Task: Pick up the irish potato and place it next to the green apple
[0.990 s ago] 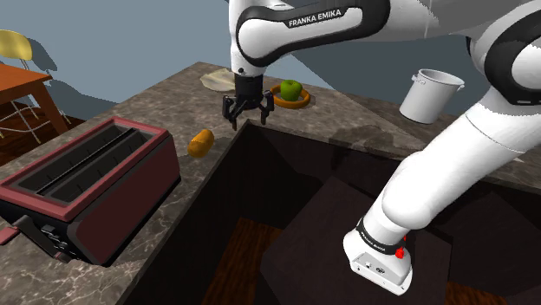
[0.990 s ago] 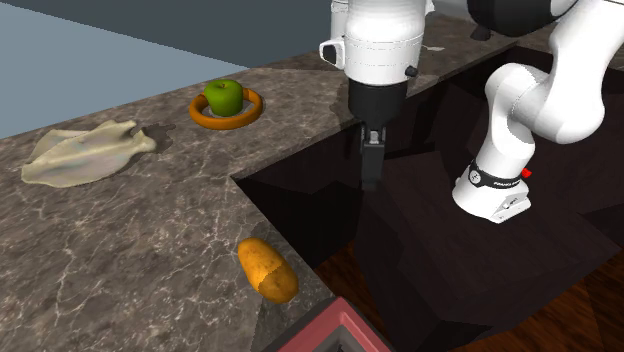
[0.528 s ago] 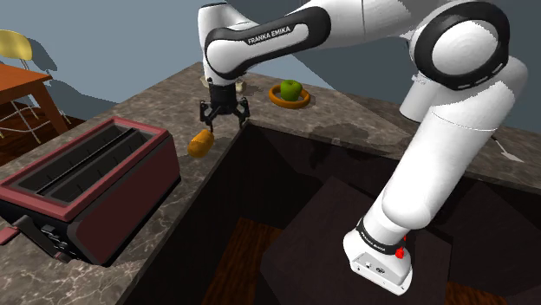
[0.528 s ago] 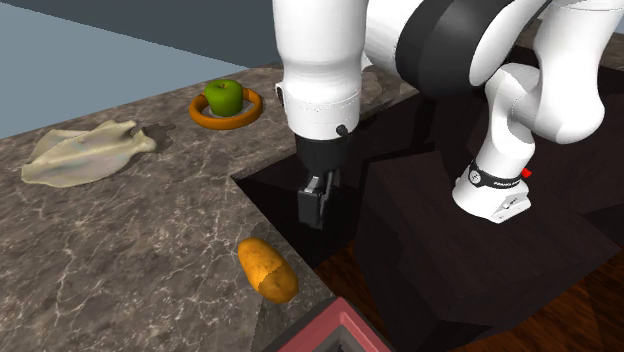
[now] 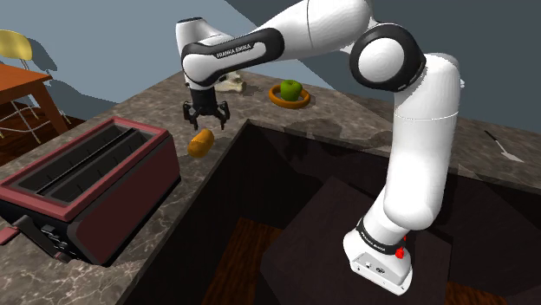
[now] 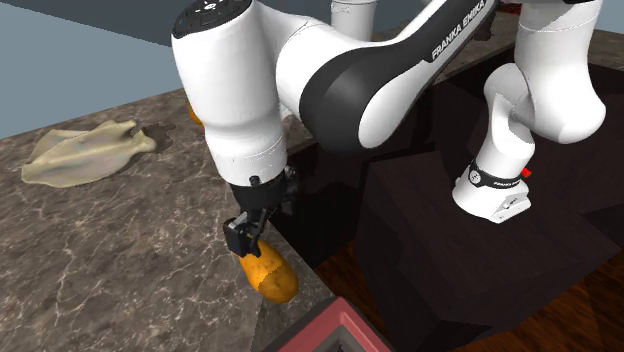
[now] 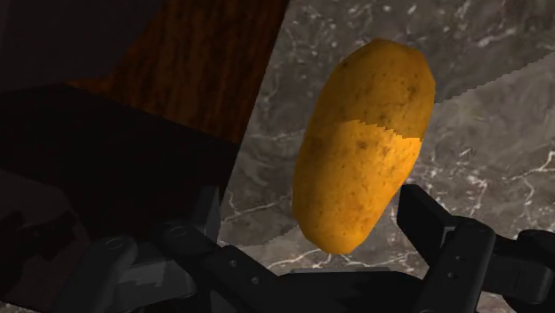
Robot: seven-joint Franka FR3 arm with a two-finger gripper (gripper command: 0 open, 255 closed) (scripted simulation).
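Marbled counter (image 5: 147, 104) carries everything. The gripper (image 5: 205, 115) hovers just above the potato (image 5: 201, 143), fingers spread wide and empty, probably lined up to straddle it for a grasp. The potato lies at the counter's edge. Well beyond the potato, the green apple (image 5: 290, 88) sits in an orange ring (image 5: 299, 102), and a red toaster (image 5: 87, 182) stands on the potato's other side.

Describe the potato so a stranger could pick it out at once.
Start at the dark marbled counter with the red toaster on it. Near the counter's inner edge, between toaster and green apple, lies the potato, right under the black gripper. It alone is oblong and golden-brown; the apple is round and green.
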